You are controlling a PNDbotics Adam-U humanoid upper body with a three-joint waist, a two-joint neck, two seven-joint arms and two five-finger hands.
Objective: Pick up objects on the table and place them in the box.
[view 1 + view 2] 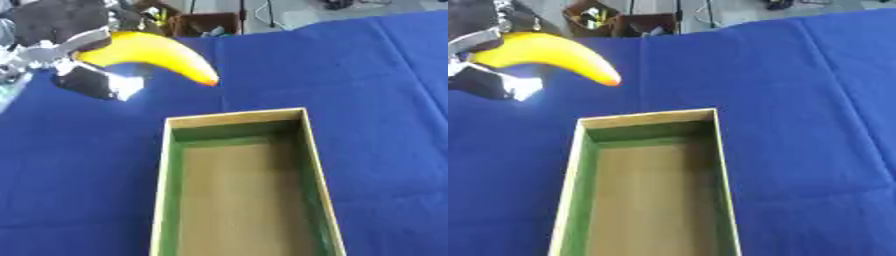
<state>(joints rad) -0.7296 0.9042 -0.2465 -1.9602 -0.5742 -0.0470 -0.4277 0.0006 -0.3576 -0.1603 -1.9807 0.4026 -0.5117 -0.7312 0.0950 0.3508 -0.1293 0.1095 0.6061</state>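
The robot's left hand (66, 45), fingers curled around a curved yellow banana (153, 52), holds it beyond the open brown cardboard box (166, 165), orange tip pointing down-right toward it.

My left hand (61, 42) blurred, cut by frame edge at 10 o'clock; covers banana's (157, 52) stem end. Box's (164, 165) near end cropped at 6 o'clock.

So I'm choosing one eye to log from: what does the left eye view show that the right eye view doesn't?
Only the left eye view shows more of the left hand, including more of its dark part on the banana's left. Only the right eye view shows more of the blue cloth right of the box. Both show the banana held in that hand, up and left of the box, which has nothing visible in it.
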